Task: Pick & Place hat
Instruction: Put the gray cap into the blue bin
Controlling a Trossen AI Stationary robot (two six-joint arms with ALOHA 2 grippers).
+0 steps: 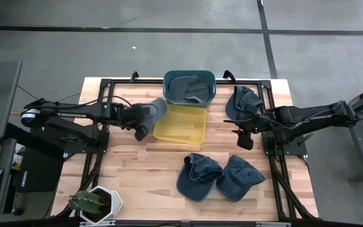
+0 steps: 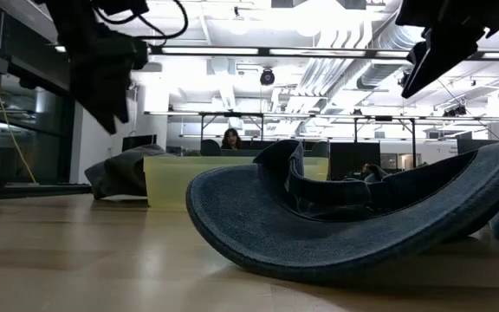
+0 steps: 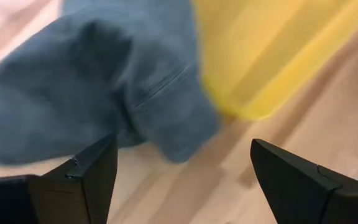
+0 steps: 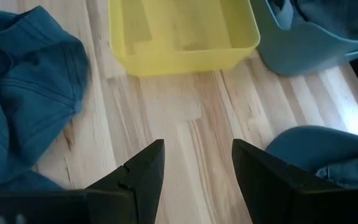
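Denim hats lie in five places: one in the teal bin (image 1: pixel 189 87), one hat at the yellow tray's left edge (image 1: pixel 157 111), one hat beside the right arm (image 1: pixel 242 101), and a pair of hats at the table's near middle (image 1: pixel 219 177). The yellow tray (image 1: pixel 180 124) is empty.

The left gripper (image 1: pixel 141 132) hangs just beside the tray's left wall, fingers (image 3: pixel 86 177) spread wide and holding nothing, with that hat draped partly against the tray's outer corner just ahead of it. The step in hand appears to be a grasp on this hat. To do it well, the gripper should descend onto the bunched crown rather than the flat brim, keeping the tray-side finger clear of the yellow wall so the tray is not dragged.

The right gripper (image 1: pixel 245 140) waits above bare wood between its nearby hat and the tray, fingers parted and empty.

Open room is good in the table's middle strip. The tray rim, the teal bin close behind it and the dark frame rails along both sides limit the swing. Whether the hat's edge rests on the tray rim is unclear from the wrist view.
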